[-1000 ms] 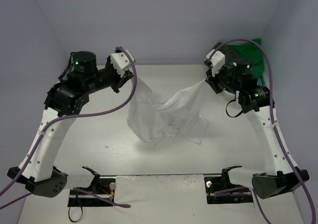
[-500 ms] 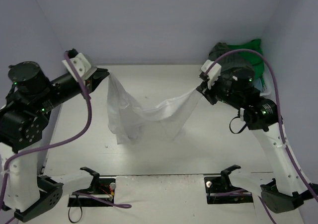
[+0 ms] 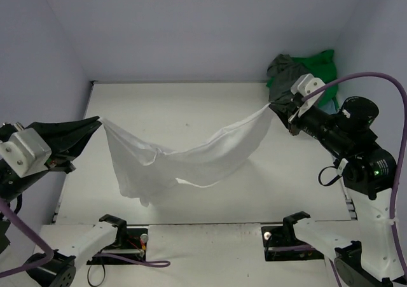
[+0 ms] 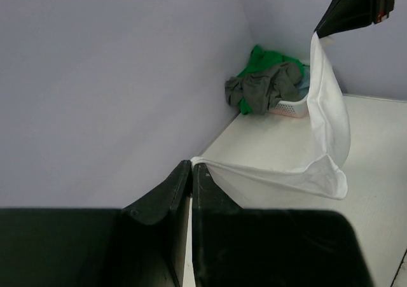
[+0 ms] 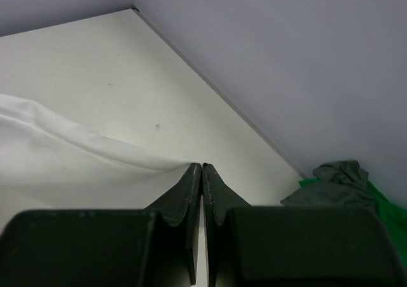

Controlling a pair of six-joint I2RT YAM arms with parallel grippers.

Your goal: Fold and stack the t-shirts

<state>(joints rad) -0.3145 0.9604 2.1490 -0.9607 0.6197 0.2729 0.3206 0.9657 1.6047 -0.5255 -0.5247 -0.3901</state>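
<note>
A white t-shirt (image 3: 184, 160) hangs stretched in the air between my two arms, sagging in the middle above the table. My left gripper (image 3: 98, 121) is shut on its left corner, seen pinched at the fingertips (image 4: 192, 164). My right gripper (image 3: 273, 105) is shut on its right corner, where the cloth (image 5: 76, 153) runs into the closed tips (image 5: 202, 167). A dark grey-olive t-shirt (image 3: 284, 69) and a bright green t-shirt (image 3: 318, 64) lie heaped at the back right corner, also in the left wrist view as a grey heap (image 4: 261, 88) on green cloth (image 4: 264, 58).
The heap sits in a white plastic basket (image 4: 289, 107) against the back wall. The table (image 3: 191, 102) is walled by pale panels at the back and both sides. Two black brackets (image 3: 114, 224) (image 3: 292, 222) stand at the near edge.
Both arms have swung outward and lifted, the left far to the left. The white t-shirt went from a bunched hang to a wide stretched span.
</note>
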